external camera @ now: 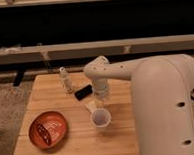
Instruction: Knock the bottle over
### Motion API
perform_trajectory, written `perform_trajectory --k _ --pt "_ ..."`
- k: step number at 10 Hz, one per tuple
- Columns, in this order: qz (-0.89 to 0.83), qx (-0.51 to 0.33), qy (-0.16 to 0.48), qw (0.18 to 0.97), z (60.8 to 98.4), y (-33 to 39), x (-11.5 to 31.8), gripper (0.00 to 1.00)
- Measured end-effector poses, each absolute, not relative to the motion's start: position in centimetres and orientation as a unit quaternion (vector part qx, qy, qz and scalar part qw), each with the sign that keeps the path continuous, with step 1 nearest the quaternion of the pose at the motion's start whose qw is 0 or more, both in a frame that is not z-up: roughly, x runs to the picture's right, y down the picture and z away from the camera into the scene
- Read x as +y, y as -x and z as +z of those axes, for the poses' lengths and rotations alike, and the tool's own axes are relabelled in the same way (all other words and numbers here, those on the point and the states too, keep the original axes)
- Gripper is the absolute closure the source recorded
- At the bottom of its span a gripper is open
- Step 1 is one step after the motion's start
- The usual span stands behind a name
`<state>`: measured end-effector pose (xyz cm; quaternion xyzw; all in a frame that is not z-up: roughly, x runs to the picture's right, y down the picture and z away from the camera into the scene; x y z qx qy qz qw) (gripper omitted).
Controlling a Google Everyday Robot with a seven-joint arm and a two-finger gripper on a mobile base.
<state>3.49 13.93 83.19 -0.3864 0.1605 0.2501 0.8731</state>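
The bottle (65, 79) is small, slim and pale, and stands upright near the back left of the wooden table (74, 138). My gripper (102, 95) hangs from the white arm over the table's middle, to the right of the bottle and apart from it. It is just behind the white paper cup (100, 118) and right of the flat black object (83, 92).
An orange bowl (48, 129) with something dark in it sits at the front left. My large white arm and body (162, 102) fill the right side. A low ledge and dark wall run behind the table.
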Motion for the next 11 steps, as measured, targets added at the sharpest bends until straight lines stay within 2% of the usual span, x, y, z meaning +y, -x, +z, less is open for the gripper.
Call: perform_trajectory --k 6,11 --pt "0.226 0.107 0.325 0.912 88.1 0.6 8.1 0.37" --pt "0.188 0.055 0.299 0.934 90.2 6.8 4.6 0.37"
